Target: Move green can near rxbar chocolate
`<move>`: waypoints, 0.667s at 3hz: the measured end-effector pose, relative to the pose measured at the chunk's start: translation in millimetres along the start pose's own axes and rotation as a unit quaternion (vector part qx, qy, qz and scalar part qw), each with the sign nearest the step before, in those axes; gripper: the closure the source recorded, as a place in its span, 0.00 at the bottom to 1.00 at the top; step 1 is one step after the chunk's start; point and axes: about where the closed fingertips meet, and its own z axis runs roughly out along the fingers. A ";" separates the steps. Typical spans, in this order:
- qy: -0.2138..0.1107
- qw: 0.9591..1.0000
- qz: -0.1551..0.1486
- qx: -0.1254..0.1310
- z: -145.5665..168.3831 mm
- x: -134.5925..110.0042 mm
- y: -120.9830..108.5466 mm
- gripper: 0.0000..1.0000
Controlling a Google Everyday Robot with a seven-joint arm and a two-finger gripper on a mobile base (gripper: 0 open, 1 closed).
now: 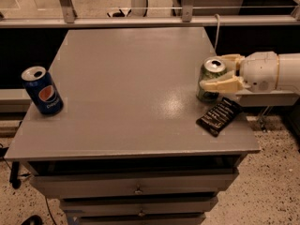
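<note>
Green can [209, 81] is standing upright near the right edge of the counter [131, 88], just behind the rxbar chocolate [219, 116]. The jaws, extending in from the right, are open around the green can, one side in front and one behind.

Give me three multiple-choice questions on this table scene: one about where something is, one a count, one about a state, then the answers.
1. Where is the gripper?
A: at the far left edge. B: at the green can, on the right side of the table. C: down by the drawers.
2. How many cans stand on the table?
A: one. B: two. C: three.
3. How does the green can stand?
A: upright. B: on its side. C: upside down.

Answers:
1 B, the gripper comes in from the right to the green can, just behind the black bar.
2 B, only the blue can and the green one.
3 A, its silver top faces up.
</note>
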 end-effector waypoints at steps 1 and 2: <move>0.006 1.000 -0.008 0.005 -1.3 4.2 -4.4 0.16; 0.013 1.000 -0.008 0.008 -3.5 9.2 -6.4 0.00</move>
